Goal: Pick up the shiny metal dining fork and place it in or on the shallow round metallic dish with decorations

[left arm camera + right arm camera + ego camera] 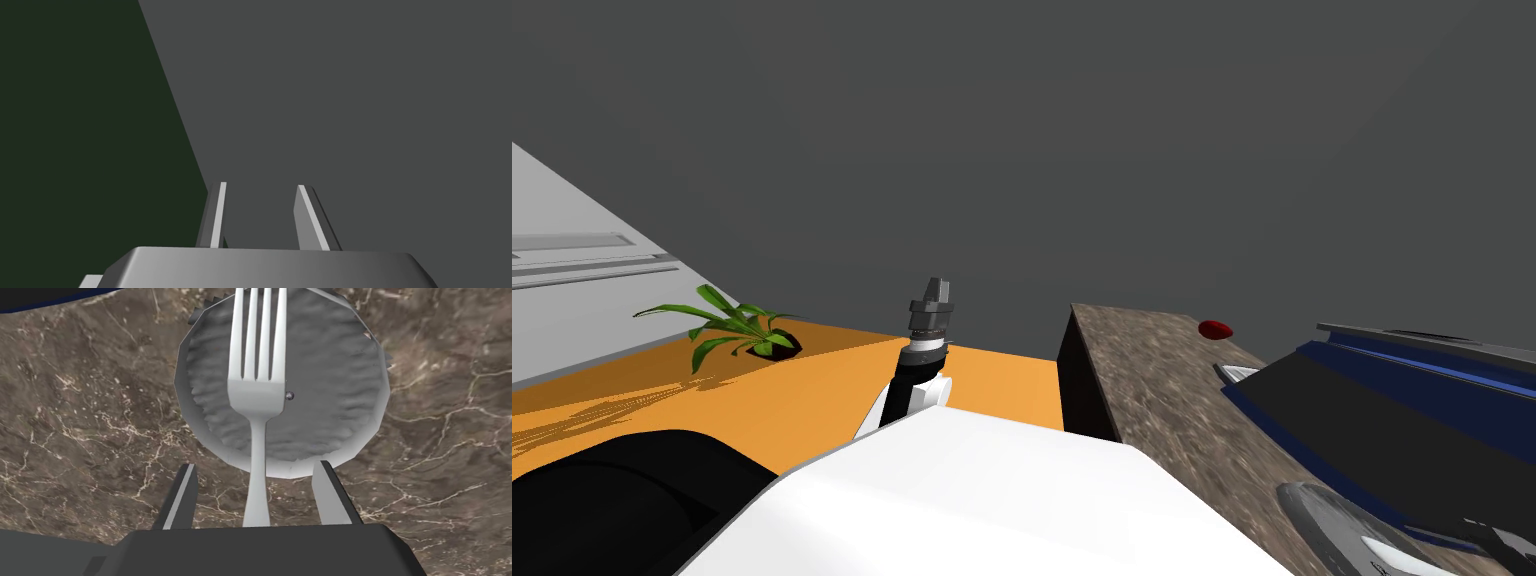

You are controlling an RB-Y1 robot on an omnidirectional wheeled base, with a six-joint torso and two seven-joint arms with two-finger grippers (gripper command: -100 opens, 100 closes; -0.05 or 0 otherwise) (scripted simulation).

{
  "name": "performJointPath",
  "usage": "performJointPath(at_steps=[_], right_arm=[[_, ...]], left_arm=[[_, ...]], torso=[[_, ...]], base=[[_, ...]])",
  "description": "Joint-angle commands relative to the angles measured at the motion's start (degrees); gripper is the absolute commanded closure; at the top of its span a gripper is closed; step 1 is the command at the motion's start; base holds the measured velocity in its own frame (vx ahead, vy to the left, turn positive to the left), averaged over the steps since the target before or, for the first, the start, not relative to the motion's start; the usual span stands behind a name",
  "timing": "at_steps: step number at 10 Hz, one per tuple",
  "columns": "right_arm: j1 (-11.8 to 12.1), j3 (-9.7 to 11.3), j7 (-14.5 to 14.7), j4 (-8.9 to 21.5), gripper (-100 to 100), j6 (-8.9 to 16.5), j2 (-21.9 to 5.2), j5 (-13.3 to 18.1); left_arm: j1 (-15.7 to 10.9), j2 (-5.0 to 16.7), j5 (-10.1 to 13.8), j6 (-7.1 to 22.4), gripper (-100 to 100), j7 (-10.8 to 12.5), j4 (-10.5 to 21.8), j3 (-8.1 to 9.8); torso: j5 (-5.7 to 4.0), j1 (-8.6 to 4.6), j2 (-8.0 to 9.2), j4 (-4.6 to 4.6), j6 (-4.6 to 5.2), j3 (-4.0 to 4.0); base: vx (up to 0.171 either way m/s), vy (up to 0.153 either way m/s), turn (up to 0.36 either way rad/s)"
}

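The right hand (256,464) gapes (2 fingers clear of the fork (256,388) handle), with the tines over the dish (340,388), perhaps resting there. The left hand (262,185) is part-open and empty.

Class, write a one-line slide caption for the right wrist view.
Open right hand either side of a fork, its prongs over a round grey dish on a brown marble counter.

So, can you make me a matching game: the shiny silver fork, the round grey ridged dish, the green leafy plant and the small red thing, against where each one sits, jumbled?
Things
1. silver four-tined fork
2. round grey dish with a ridged rim
3. green leafy plant
4. small red object

Places
A. on the orange floor
B. far along the brown marbled counter
C. handle between the open fingers of the right gripper
D. on the counter, under the fork's tines

Pairs: 1-C, 2-D, 3-A, 4-B
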Motion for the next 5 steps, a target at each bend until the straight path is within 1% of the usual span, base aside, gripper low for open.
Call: performJointPath(at_steps=[1, 4, 5], right_arm=[[0.0, 0.0, 0.0, 0.0, -100, 0.0, 0.0, 0.0], [0.0, 0.0, 0.0, 0.0, -100, 0.0, 0.0, 0.0], [0.0, 0.0, 0.0, 0.0, 0, 0.0, 0.0, 0.0]], left_arm=[[0.0, 0.0, 0.0, 0.0, 0, 0.0, 0.0, 0.0], [0.0, 0.0, 0.0, 0.0, 0, 0.0, 0.0, 0.0], [0.0, 0.0, 0.0, 0.0, 0, 0.0, 0.0, 0.0]], torso=[[0.0, 0.0, 0.0, 0.0, 0.0, 0.0], [0.01, 0.04, -0.07, -0.02, -0.01, -0.04], [0.01, 0.04, -0.07, -0.02, -0.01, -0.05]], base=[[0.0, 0.0, 0.0], [0.0, 0.0, 0.0], [0.0, 0.0, 0.0]])
